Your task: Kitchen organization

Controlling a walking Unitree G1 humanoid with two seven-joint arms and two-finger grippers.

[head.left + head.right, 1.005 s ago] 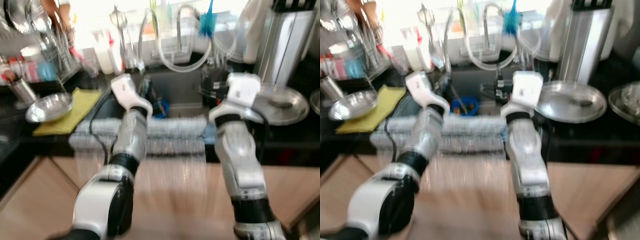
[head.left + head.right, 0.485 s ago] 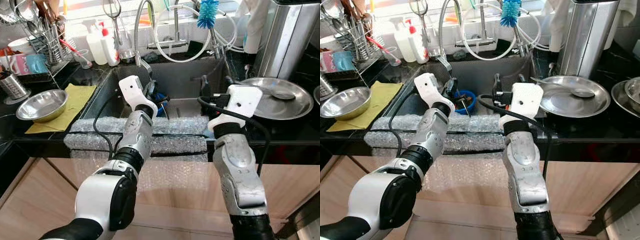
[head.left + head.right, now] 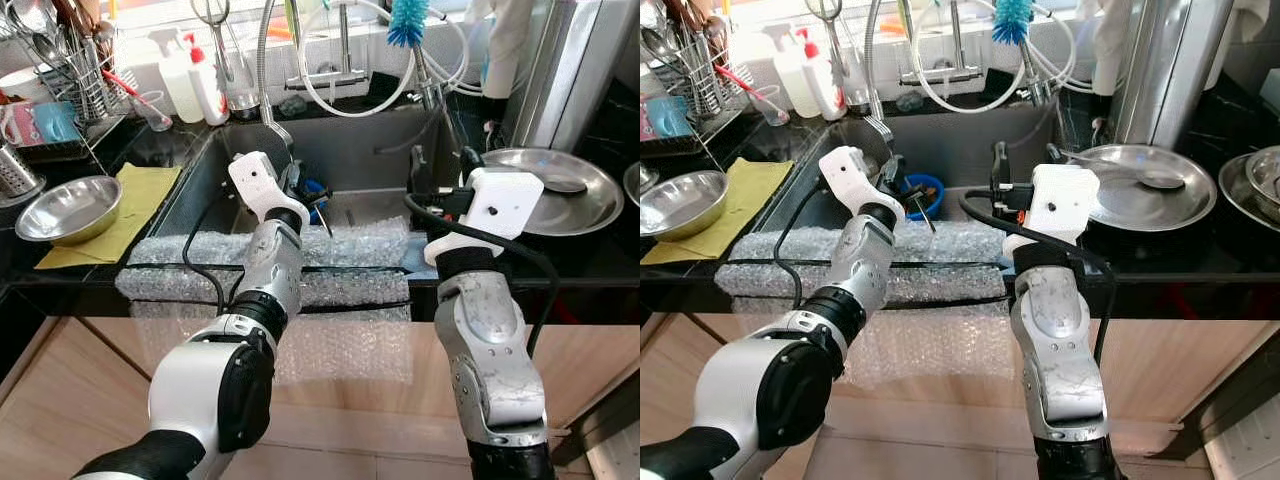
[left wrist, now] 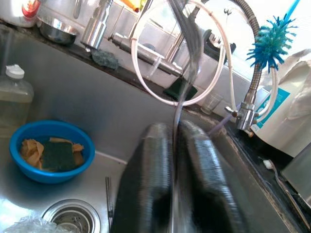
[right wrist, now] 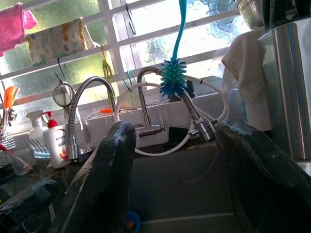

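Your left gripper point(image 4: 174, 194), fingers pinched on a thin metal utensil point(image 4: 181, 92), hovers over the steel sink point(image 3: 375, 160); right gripper point(image 5: 175, 179) gapes empty, likely ready to assist

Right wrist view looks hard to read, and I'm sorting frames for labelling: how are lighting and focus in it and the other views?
Right wrist view: the bright window backlights the scene, leaving the near fingers dark and soft. Left wrist view: the fingers are out of focus, the blue bowl sharp. Eye views: evenly lit and sharp, with glare on the steel plate.
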